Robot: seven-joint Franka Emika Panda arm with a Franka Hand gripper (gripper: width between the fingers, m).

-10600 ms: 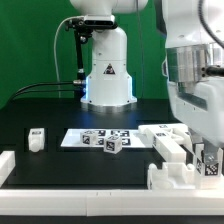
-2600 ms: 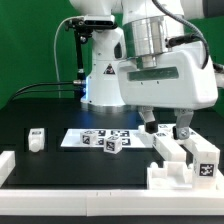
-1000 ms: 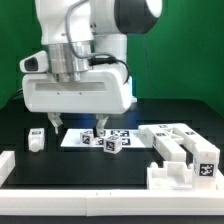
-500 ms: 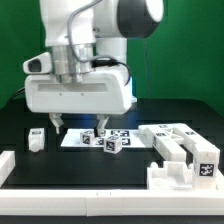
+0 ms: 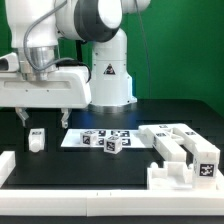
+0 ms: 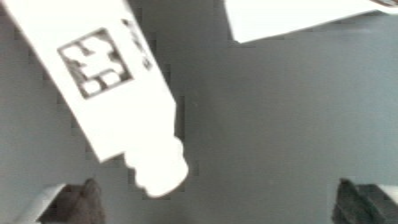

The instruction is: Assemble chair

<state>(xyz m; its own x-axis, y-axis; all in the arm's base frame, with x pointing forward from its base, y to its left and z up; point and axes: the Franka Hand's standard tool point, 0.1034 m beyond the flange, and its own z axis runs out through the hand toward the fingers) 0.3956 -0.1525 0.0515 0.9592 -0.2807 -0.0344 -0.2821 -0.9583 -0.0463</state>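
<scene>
Though the partly built chair stands as a stepped white stack on the exterior view's right, I judge that most of the job is not yet done. Loose parts lie well apart from it: a tagged white bar on the left, and two small tagged cubes on the marker board. My gripper hangs above that bar, jaws spread wide and empty. In the wrist view the bar sits nearer one finger, untouched. Grasping it looks like the next step.
</scene>
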